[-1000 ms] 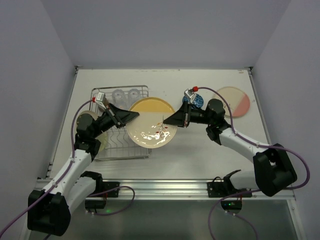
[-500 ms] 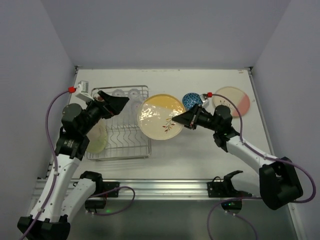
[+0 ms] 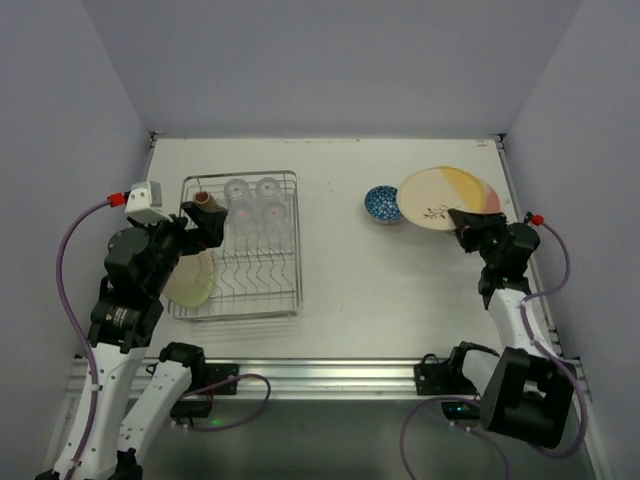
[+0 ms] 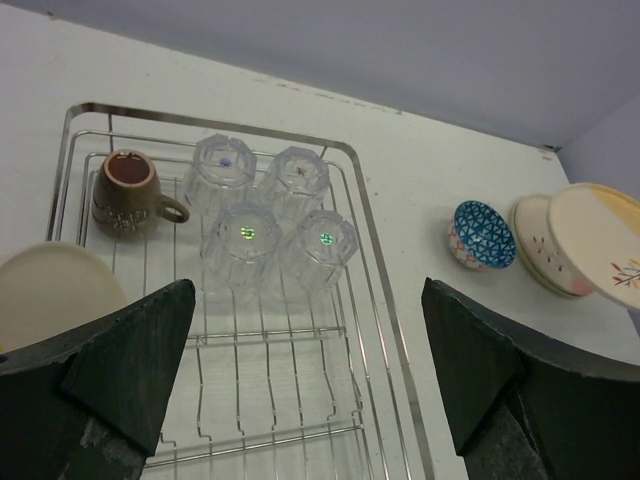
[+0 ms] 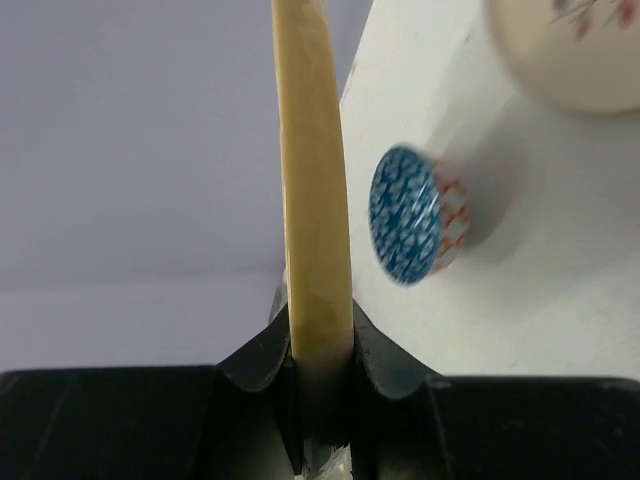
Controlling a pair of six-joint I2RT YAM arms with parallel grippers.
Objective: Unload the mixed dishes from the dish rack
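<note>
The dish rack (image 3: 285,300) (image 4: 380,260) holds four upturned clear glasses (image 3: 254,201) (image 4: 272,205), a brown mug (image 3: 203,200) (image 4: 128,192) and a cream plate (image 3: 190,279) (image 4: 48,297) leaning at its left end. My left gripper (image 3: 203,232) (image 4: 312,370) hangs open above the rack, with nothing between its fingers. My right gripper (image 3: 465,222) (image 5: 320,350) is shut on the rim of a cream-and-yellow plate (image 3: 438,197) (image 5: 308,180) (image 4: 605,240). That plate hovers over a pink-edged plate (image 3: 490,208) (image 4: 540,248) at the far right. A blue-patterned bowl (image 3: 381,203) (image 4: 482,235) (image 5: 408,215) sits just left of them.
White walls close in the table on the left, back and right. The right wall stands close behind the plates. A metal rail (image 3: 330,375) with both arm bases runs along the near edge.
My left gripper opened, let go of the cream-and-yellow plate and drew back left over the rack. The right arm carried that plate rightward, to above the pink-edged plate.
</note>
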